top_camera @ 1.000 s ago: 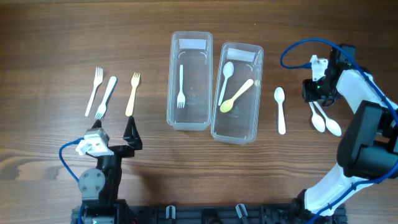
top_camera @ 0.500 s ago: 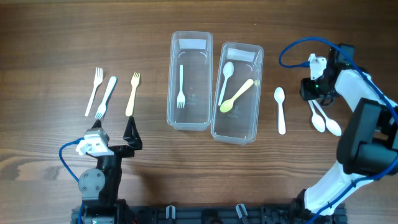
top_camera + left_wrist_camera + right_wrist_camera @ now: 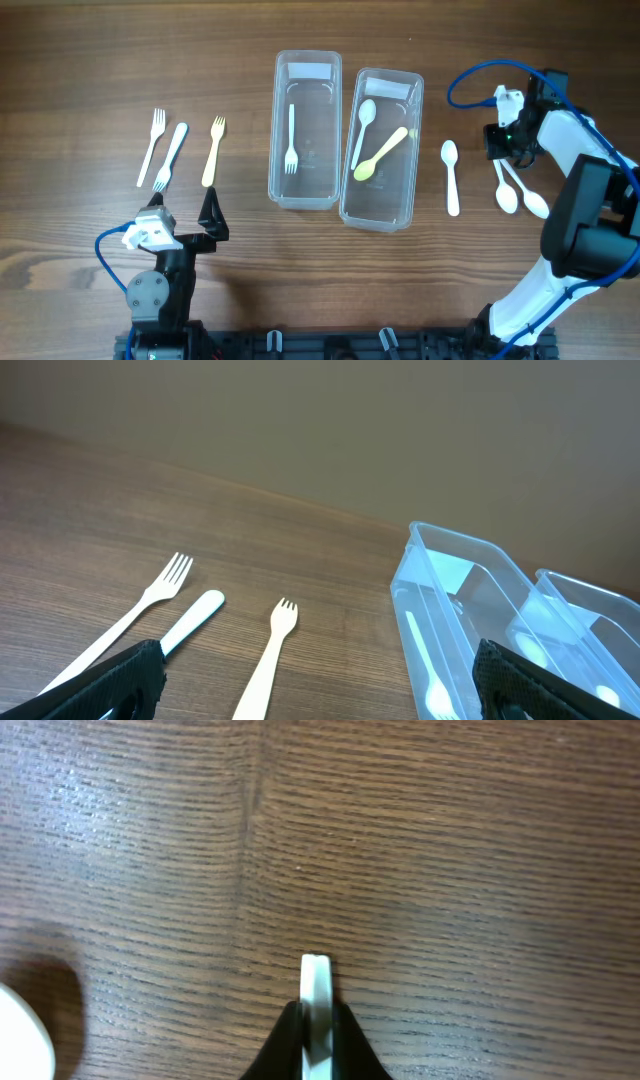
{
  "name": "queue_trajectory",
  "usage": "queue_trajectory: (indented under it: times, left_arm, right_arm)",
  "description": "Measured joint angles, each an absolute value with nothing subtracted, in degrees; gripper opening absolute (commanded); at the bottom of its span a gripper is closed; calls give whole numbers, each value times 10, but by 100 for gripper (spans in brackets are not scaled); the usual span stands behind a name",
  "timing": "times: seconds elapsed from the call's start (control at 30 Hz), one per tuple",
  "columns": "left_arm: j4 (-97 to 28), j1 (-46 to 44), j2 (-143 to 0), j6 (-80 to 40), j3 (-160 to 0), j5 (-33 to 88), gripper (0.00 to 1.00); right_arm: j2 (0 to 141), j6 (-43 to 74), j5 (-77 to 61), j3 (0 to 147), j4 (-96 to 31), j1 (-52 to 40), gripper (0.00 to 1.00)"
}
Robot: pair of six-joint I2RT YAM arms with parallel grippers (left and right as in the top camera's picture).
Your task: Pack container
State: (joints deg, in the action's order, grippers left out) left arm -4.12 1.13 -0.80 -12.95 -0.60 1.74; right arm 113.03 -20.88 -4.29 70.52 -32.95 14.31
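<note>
Two clear containers stand mid-table. The left one (image 3: 305, 130) holds a white fork (image 3: 291, 140). The right one (image 3: 381, 148) holds a white spoon (image 3: 362, 128) and a yellow spoon (image 3: 381, 154). Three forks (image 3: 180, 152) lie to the left; they also show in the left wrist view (image 3: 262, 665). One white spoon (image 3: 451, 176) lies right of the containers. Two more white spoons (image 3: 515, 192) lie at far right. My right gripper (image 3: 503, 142) is shut on the handle of one of them (image 3: 317, 1010). My left gripper (image 3: 182, 222) is open and empty near the front edge.
The wood table (image 3: 100, 60) runs past the containers on all sides. The right arm's blue cable (image 3: 470, 85) loops above the gripper. The left container's far corner shows in the left wrist view (image 3: 450, 610).
The right gripper has closed on the spoon handle; the spoon bowl has swung a little left. The left arm has not moved.
</note>
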Motion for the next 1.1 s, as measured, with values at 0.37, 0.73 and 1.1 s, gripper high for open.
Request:
queue_trajectory:
  times: [0.37, 0.73, 1.1]
  left_arm:
    - [-41, 11, -8, -130, -6, 17, 100]
    - [-41, 11, -8, -130, -6, 17, 100]
    - [-41, 11, -8, -130, -6, 17, 100]
  right_arm:
    - [1150, -204, -45, 774, -388, 143, 4]
    - [1152, -197, -116, 1020, -592, 123, 4]
    - [1134, -117, -265, 1131, -749, 26, 4]
